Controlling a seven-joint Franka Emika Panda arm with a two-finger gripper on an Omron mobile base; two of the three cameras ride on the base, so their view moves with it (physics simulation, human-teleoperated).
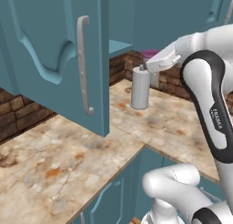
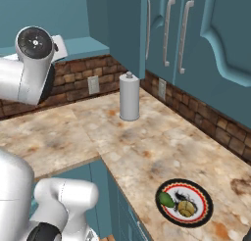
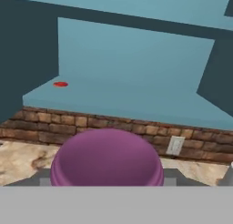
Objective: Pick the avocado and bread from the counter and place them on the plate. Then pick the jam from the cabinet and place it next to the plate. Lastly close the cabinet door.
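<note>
The purple jam (image 3: 107, 159) sits between my fingers in the hand view, held in the air in front of the open cabinet's teal shelf (image 3: 127, 98). From the left base view my gripper (image 1: 146, 66) is shut on the jam (image 1: 150, 53), off to one side of the paper-towel roll. The cabinet door (image 1: 54, 54) stands open, its grey bar handle (image 1: 83, 66) facing me. On the marbled counter (image 2: 147, 147) the plate (image 2: 207, 198) holds the avocado (image 2: 165, 200) and the bread (image 2: 185, 208).
A tall grey paper-towel roll (image 1: 140, 88) stands on the counter by the brick wall, off to one side of the hand. A small red mark (image 3: 60, 84) lies on the cabinet shelf. Closed teal doors (image 2: 196, 39) line the wall above the plate.
</note>
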